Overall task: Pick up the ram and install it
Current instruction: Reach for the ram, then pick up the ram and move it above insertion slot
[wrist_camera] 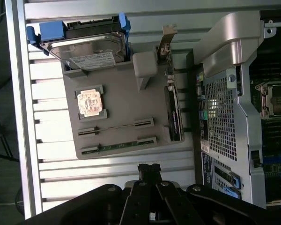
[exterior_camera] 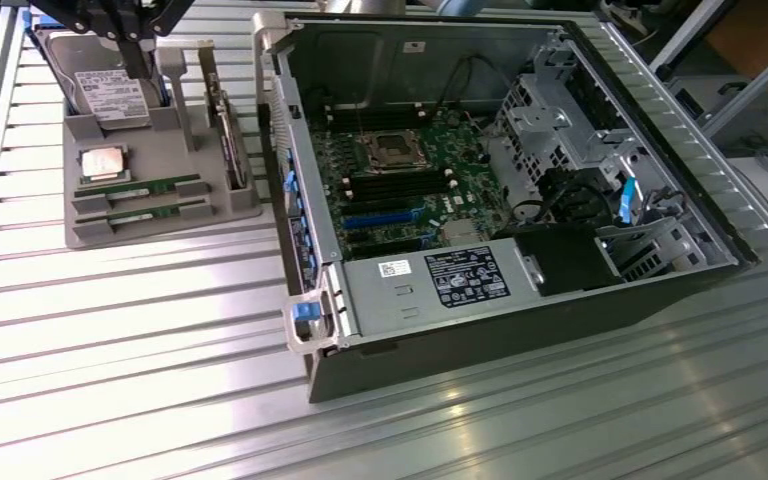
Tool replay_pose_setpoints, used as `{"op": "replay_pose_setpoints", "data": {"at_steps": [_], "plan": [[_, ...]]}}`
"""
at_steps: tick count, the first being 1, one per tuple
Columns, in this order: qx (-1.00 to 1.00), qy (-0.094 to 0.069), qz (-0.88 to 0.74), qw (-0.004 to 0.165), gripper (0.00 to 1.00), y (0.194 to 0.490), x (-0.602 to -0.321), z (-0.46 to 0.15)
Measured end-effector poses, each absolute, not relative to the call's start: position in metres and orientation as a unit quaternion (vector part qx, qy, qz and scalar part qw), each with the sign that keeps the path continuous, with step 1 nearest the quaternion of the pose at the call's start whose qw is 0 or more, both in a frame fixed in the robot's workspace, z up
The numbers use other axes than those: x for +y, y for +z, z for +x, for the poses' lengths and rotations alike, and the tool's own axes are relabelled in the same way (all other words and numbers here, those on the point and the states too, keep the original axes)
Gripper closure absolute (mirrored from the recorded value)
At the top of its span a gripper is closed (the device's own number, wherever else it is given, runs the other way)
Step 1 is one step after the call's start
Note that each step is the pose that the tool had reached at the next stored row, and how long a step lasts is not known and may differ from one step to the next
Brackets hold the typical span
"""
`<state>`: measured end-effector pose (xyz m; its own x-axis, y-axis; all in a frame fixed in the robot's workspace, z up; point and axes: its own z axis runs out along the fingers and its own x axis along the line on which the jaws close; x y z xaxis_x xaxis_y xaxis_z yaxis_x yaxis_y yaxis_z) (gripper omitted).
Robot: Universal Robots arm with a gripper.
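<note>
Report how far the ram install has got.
Done: nothing visible yet. The ram sits in its slot on the gray holder. In hand: the gripper is shut, holds nothing and hangs above the holder near the hard drive. Left: both pickup and install; the memory slots in the open computer case look empty.
</note>
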<state>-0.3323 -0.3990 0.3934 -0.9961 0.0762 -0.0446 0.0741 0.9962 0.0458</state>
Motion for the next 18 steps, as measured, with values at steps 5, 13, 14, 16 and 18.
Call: {"op": "replay_pose_setpoints", "data": {"at_steps": [5,13,14,16,18], "plan": [[0.999,0.022,0.038,0.023,0.89,0.3933,-0.3990,-0.3323],[0.999,0.022,0.014,0.023,0.89,0.3932,-0.3990,-0.3324],[0.999,0.021,0.010,0.023,0.89,0.3933,-0.3990,-0.3323],[1.000,0.020,-0.002,0.022,0.89,0.3933,-0.3991,-0.3323],[0.999,0.020,-0.012,0.022,0.89,0.3933,-0.3991,-0.3323]]}}
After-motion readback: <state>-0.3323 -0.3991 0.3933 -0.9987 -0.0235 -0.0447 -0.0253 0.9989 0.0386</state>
